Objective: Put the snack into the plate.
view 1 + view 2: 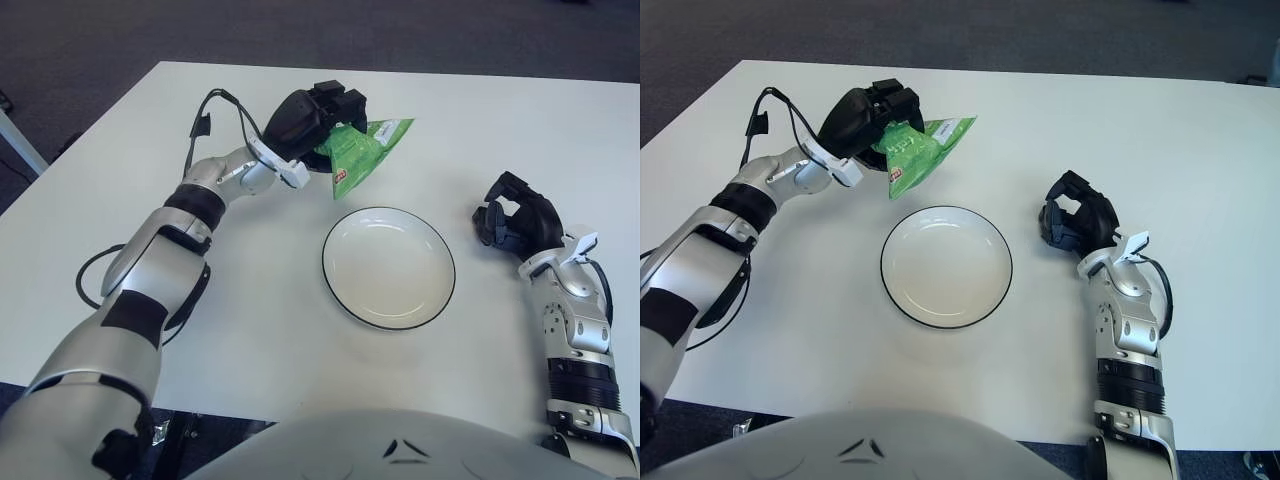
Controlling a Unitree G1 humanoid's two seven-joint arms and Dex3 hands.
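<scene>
The snack (365, 153) — a green crinkled packet with a pale label at its upper corner and a small red mark near its lower point — hangs in the air, clear of the table (250, 290). It sits just beyond the far-left rim of the plate (389, 268), its lower tip pointing down toward that rim without touching it. The left hand (318, 118) grips the packet from the side away from the plate, its dark fingers (340, 103) clenched over the upper edge of the bag (the part under the palm is hidden). The forearm runs back from there, away from the plate toward the near-left, with a black cable (215, 110) looping above the wrist.

The plate is white with a thin dark rim, round and shallow, and nothing lies in it; it rests flat on the white table, roughly midway between the two arms.

To the right of the plate, near but apart from its rim, shows the right hand (515, 222) — its black fingers curled inward around nothing, palm turned toward the plate. A dark floor (320, 30) lies past the table's far edge, beyond the plate.
</scene>
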